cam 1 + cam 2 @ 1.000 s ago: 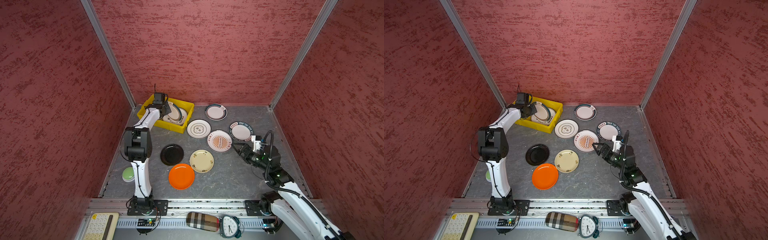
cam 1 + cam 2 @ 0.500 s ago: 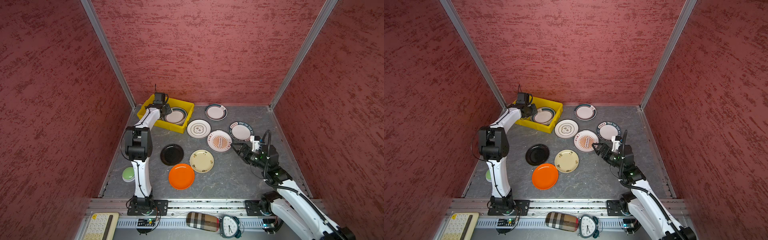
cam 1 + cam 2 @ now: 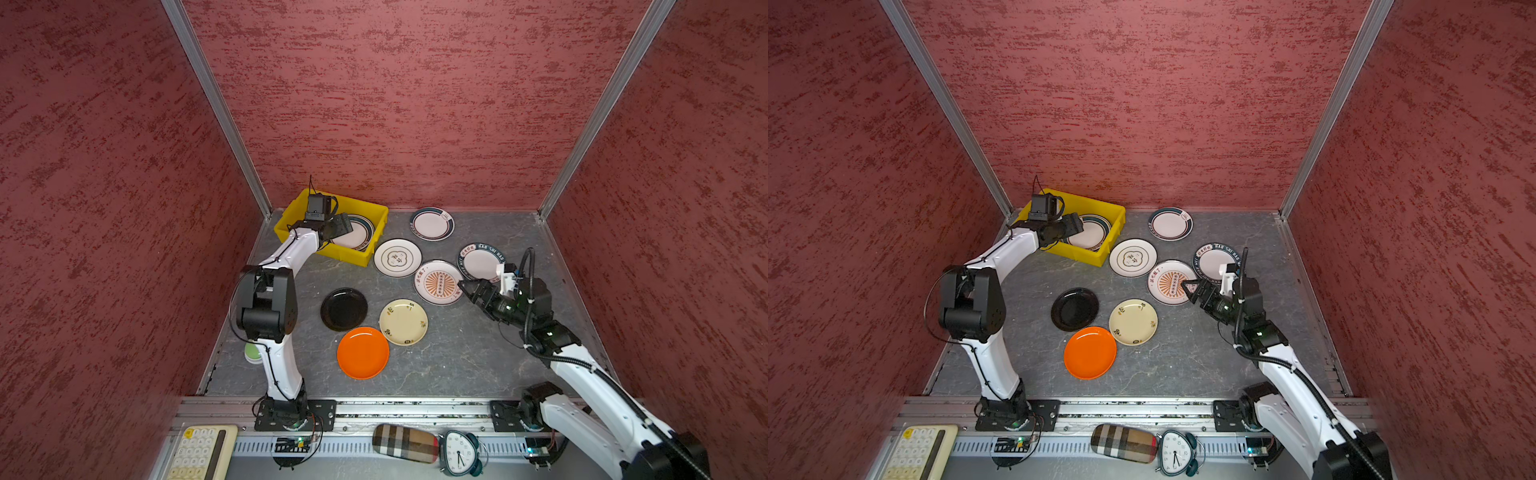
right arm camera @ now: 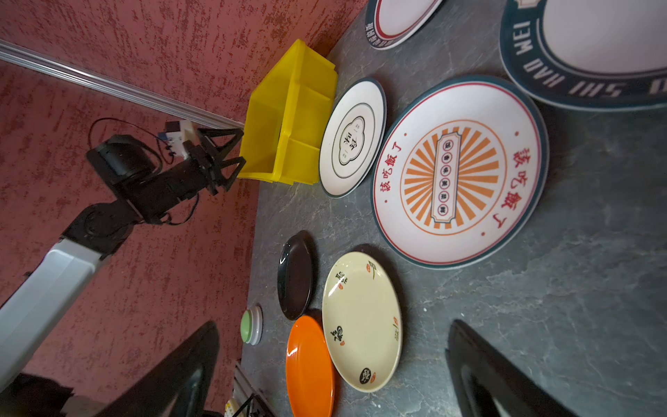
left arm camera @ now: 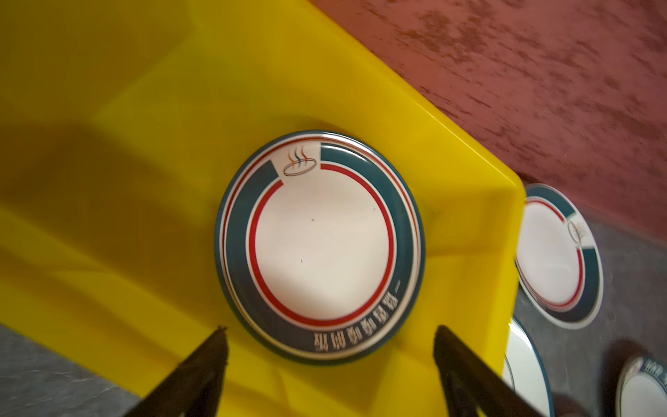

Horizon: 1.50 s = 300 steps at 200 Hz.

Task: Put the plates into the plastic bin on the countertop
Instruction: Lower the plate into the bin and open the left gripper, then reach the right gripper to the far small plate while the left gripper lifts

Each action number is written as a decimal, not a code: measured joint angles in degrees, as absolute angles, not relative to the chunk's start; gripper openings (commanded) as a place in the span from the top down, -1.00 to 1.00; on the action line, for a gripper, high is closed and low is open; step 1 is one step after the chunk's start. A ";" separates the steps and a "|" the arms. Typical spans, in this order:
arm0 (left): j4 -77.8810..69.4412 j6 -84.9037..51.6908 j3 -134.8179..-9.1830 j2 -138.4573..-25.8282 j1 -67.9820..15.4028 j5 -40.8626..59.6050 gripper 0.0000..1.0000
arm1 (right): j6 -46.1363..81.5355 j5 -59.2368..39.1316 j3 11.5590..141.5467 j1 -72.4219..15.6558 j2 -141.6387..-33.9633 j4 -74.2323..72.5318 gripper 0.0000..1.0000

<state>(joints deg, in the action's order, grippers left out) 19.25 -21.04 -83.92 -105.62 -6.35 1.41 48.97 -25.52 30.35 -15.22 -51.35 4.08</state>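
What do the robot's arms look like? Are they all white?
Not all white. The left arm and right arm have smooth white tubes linked by chunky black joints. Thin black cables loop beside them, and the right arm carries a ribbed black hose. The jaws are black, pointy triangle frames, with a little white block near each wrist.

Stacked plates are lying in the bin (image 3: 341, 254) at the countertop's (image 3: 457, 359) back left corner, while seven other plates (image 3: 397, 257) are lying right of and before it.
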 measured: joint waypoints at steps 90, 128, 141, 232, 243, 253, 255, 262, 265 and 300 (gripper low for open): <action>6.37 -28.38 -55.22 -72.36 -12.64 3.03 -0.99 | 36.40 -25.06 55.64 -8.99 -83.24 6.48 -0.97; 6.44 -31.81 -47.77 -63.81 -14.20 5.78 -0.99 | 34.76 -28.25 64.20 -6.00 -96.62 5.56 -0.81; 6.85 -32.47 -46.00 -61.49 -14.17 6.46 -0.99 | 35.48 -30.50 66.19 -4.54 -101.10 3.60 -0.78; 7.92 -38.22 -40.77 -56.55 -13.78 13.93 -0.99 | 38.98 -36.27 78.08 -2.92 -116.81 -2.42 -0.55; 7.84 -38.79 -40.77 -57.23 -13.78 14.87 -0.99 | 39.59 -36.73 78.94 -2.92 -117.75 -3.57 -0.50; 7.75 -39.20 -40.77 -57.78 -13.78 15.53 -0.99 | 40.12 -37.17 79.55 -2.92 -118.80 -4.60 -0.41; 7.68 -39.24 -40.77 -57.87 -13.78 15.62 -0.99 | 40.36 -37.21 79.64 -2.92 -118.98 -4.82 -0.38; 7.64 -39.48 -40.77 -58.06 -13.78 16.05 -0.99 | 40.82 -37.32 80.07 -2.92 -119.72 -5.04 -0.32; 7.64 -39.53 -40.77 -58.08 -13.78 16.16 -0.99 | 40.86 -37.41 80.29 -2.92 -120.11 -5.06 -0.32; 6.85 -39.90 -40.77 -58.00 -13.78 17.65 -0.99 | 43.70 -37.54 82.70 -2.92 -124.86 -6.44 -0.23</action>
<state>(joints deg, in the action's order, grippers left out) 6.85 -39.90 -40.77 -58.00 -13.78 17.65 43.70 -37.54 82.70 -2.92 -124.86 -6.44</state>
